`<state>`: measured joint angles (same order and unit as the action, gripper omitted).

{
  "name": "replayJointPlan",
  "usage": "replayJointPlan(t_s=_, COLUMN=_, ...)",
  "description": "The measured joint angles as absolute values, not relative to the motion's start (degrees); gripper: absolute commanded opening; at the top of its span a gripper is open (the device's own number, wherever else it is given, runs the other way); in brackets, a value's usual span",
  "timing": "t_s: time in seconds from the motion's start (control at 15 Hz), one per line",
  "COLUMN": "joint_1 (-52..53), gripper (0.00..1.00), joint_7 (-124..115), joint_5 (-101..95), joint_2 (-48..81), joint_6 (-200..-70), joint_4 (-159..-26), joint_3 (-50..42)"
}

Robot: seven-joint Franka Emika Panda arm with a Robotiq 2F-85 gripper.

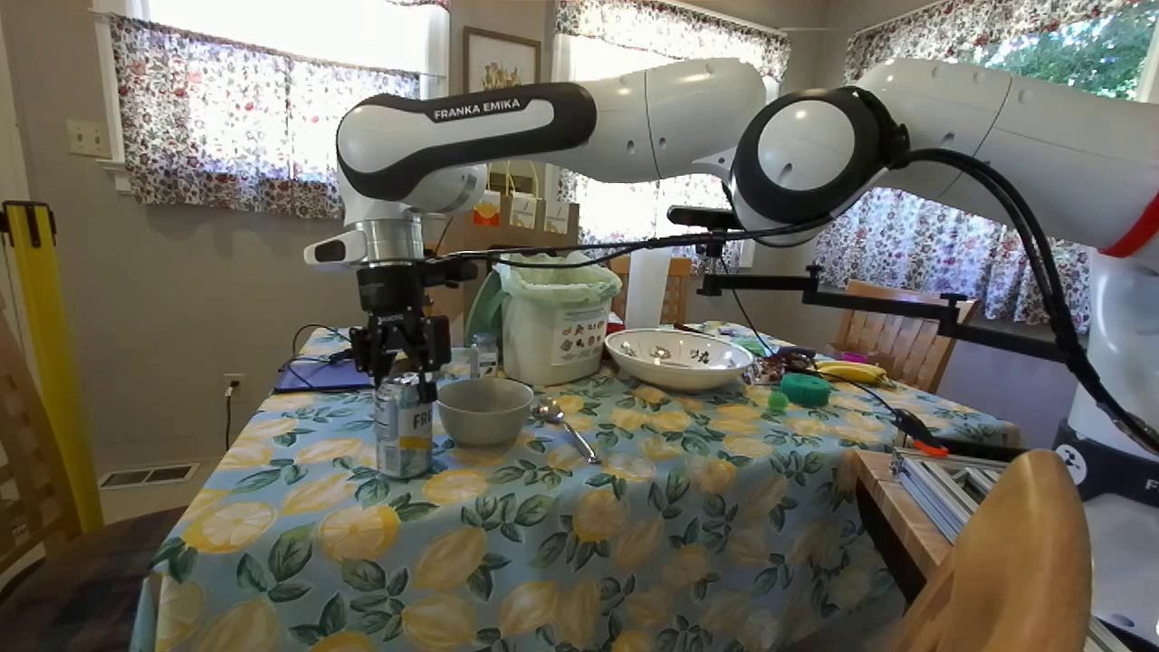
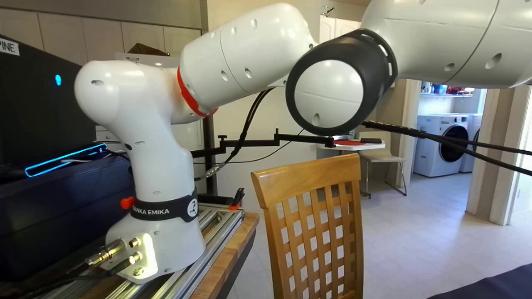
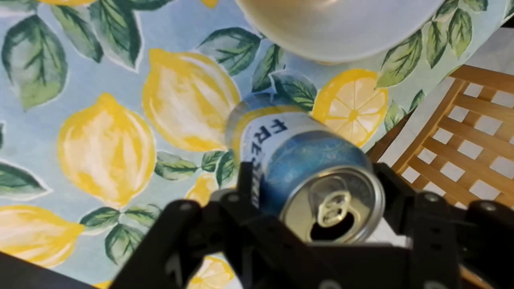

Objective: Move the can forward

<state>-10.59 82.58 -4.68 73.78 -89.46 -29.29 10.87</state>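
We have the claw opening about the can, one finger at each side of its upper body, no gap that we can see. It should feel light, smooth and thin-walled, quick to dent at mid-height, so we'd rather grip here near the stiffer rim and squeeze gently. Its mouth is open; we can't tell how full it is, so we'd slide it upright lest it slosh. It stands just beside the grey bowl, not touching, on the lemon-print tablecloth.

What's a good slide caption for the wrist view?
Wrist view: claw straddling an opened drink can on a lemon-print tablecloth, bowl cropped at the top edge.
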Motion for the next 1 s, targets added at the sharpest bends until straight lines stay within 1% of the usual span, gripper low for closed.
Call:
replayJointPlan(t_s=0.6, joint_1=-10.72, gripper=1.00, joint_7=82.58, joint_5=-4.68, joint_2=73.36, joint_6=-89.24, joint_4=-29.27, joint_3=11.29)
replayJointPlan(t_s=1.0, joint_1=-12.10, gripper=1.00, joint_7=83.27, joint_5=-3.69, joint_2=68.78, joint_6=-87.52, joint_4=-29.10, joint_3=13.00)
